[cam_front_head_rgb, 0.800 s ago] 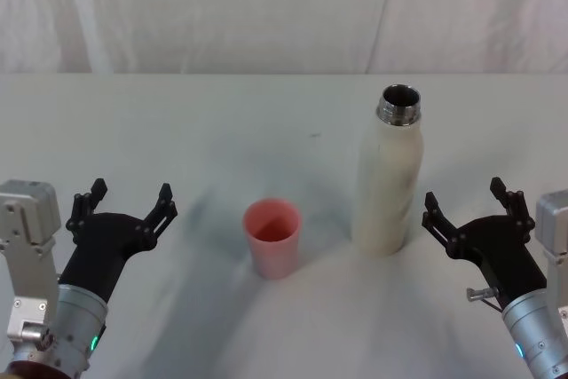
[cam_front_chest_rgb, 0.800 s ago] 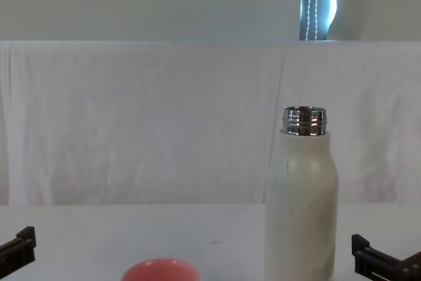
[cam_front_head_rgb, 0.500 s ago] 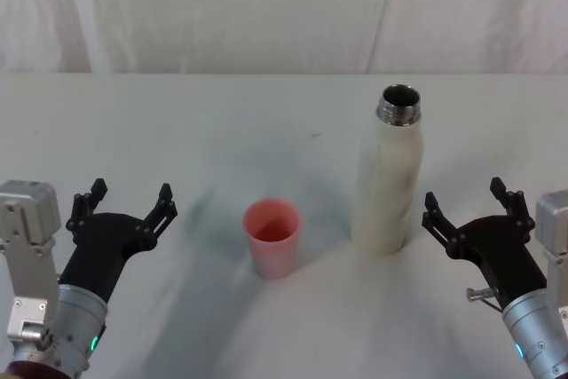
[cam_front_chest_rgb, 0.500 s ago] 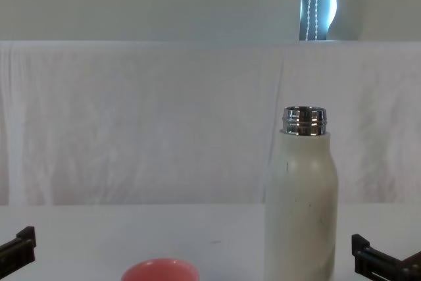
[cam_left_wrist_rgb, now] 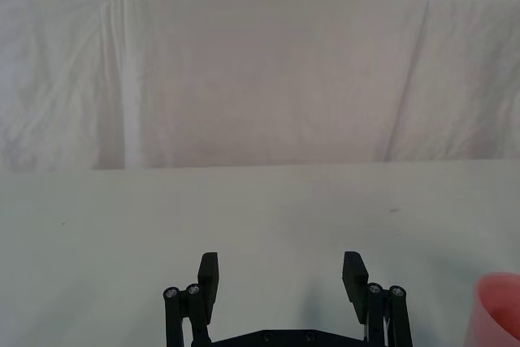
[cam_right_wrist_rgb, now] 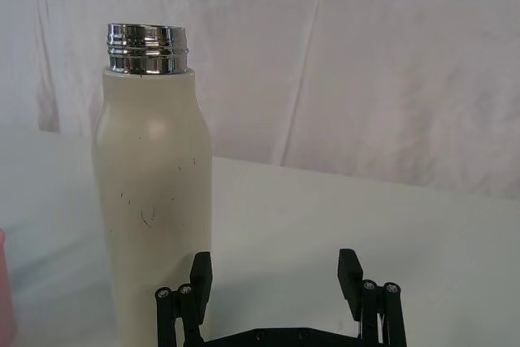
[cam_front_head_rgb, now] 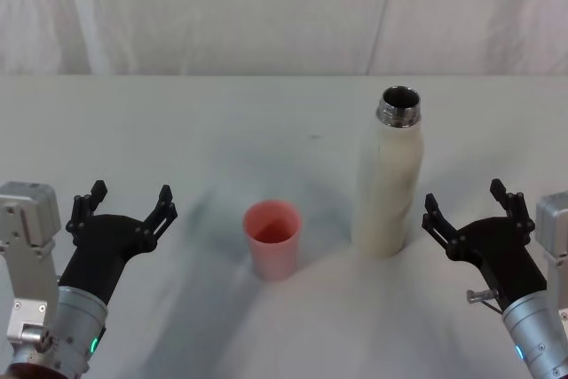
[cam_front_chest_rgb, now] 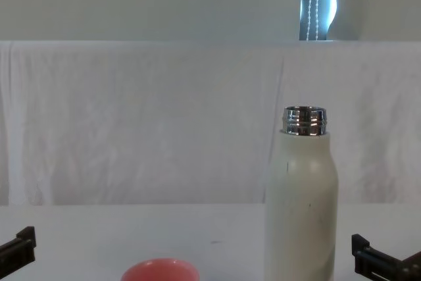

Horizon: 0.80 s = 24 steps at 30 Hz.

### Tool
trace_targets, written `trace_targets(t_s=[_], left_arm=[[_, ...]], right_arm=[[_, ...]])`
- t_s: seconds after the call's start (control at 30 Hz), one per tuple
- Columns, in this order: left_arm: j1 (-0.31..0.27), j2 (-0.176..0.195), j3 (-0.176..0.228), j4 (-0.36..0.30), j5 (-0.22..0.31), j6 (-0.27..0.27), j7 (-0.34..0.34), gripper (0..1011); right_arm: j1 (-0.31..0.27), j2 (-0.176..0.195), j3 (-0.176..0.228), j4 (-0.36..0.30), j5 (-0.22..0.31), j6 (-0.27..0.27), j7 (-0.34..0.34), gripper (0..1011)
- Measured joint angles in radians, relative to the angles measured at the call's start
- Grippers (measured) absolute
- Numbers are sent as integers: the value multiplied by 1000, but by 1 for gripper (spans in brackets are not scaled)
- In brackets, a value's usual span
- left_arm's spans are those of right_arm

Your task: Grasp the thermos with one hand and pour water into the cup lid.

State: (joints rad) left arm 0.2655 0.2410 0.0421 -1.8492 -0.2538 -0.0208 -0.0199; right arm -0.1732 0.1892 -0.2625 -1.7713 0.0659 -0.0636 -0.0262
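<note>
So here's where we're at: the thermos (cam_front_head_rgb: 388, 179) stands upright on the white surface (cam_front_head_rgb: 177, 130), cap off, and the cup lid (cam_front_head_rgb: 272, 239) sits a bit to its left and nearer to us, near it but not touching. Our right gripper (cam_front_head_rgb: 469, 206) hovers just beside the thermos on its right with fingers spread wide, holding nothing. Our left gripper (cam_front_head_rgb: 124, 206) is parked well left of the cup lid, fingers open and empty too.

What could go wrong, as we see it: the bottle is tall and narrow with a smooth matte cream coat, so a nudge from one finger before the other lands could tip it, and with the mouth open that likely means a spill if there's water in it. A grip too high on the rounded shoulder could slip. The pink cup is small and looks light, so pouring from such a big bottle could overshoot the rim or knock it over.

Textures: shiny threaded steel neck (cam_right_wrist_rgb: 148, 48), a few dark scuffs on the body, smooth pink cup rim, wrinkled white cloth backdrop (cam_front_chest_rgb: 145, 123) behind.
</note>
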Motion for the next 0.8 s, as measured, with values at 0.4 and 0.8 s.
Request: trace_targets(t_s=[0.4, 0.8], left_arm=[[0, 0, 0, 0, 0, 0, 0, 1001], [0, 0, 0, 0, 0, 0, 0, 1001]], right_arm=[[0, 0, 0, 0, 0, 0, 0, 1000], [0, 0, 0, 0, 0, 0, 0, 1000]])
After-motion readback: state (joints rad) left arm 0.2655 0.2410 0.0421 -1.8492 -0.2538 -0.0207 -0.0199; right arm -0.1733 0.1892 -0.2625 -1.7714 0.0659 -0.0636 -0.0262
